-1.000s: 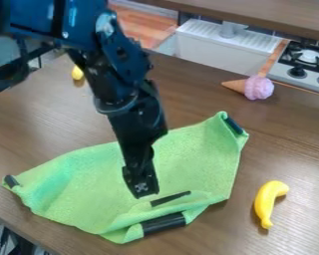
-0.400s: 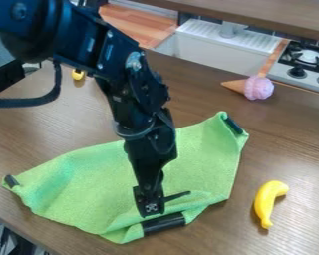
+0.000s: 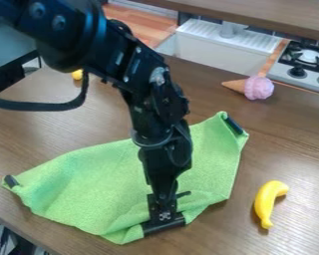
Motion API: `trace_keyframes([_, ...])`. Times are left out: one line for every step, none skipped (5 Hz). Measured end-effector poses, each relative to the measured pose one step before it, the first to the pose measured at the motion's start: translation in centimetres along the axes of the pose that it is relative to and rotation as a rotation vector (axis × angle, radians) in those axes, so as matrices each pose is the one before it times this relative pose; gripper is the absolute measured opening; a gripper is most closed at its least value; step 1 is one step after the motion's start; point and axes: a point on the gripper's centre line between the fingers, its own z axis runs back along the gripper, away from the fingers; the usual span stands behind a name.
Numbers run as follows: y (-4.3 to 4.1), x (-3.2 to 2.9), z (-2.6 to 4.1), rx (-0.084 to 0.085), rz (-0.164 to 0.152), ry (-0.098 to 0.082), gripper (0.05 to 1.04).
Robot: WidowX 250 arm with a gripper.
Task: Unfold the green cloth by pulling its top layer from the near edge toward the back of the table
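Observation:
The black gripper [image 3: 164, 215] hangs over the front edge of a green cloth [image 3: 102, 187], right at the black-taped corner there. Its tip covers part of the black tape [image 3: 163, 226]; whether it touches the cloth I cannot tell. The cloth lies spread on the brown table, with its front edge folded over and dark tape also at its left and upper right corners. A yellow banana [image 3: 268, 201] rests on the table to the right of the cloth.
A toy ice cream cone [image 3: 255, 87] lies near the table's back edge. Behind it are a white sink [image 3: 219, 47] and a stove [image 3: 302, 64]. A small yellow object [image 3: 77, 74] sits at the upper left, beside the arm.
The gripper has moved toward the front and slightly right, from above the middle of the cloth to the taped front edge. The cloth and banana have stayed in place.

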Motion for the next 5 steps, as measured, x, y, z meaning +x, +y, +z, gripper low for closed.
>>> trace_keyframes([-0.058,0.628,-0.131,0.0002,-0.0015,-0.0002,0.999])
trace_keyframes([-0.102,0.227,-0.610,-0.0116,0.0103,0.0130,0.999])
trace_keyframes([-0.157,0.188,-0.335,-0.0008,0.0116,0.0062,0.952])
trace_keyframes([-0.191,0.077,-0.172,0.0046,0.0302,0.0080,0.705])
trace_keyframes([-0.157,0.318,-0.008,0.0042,0.0014,-0.0114,0.417])
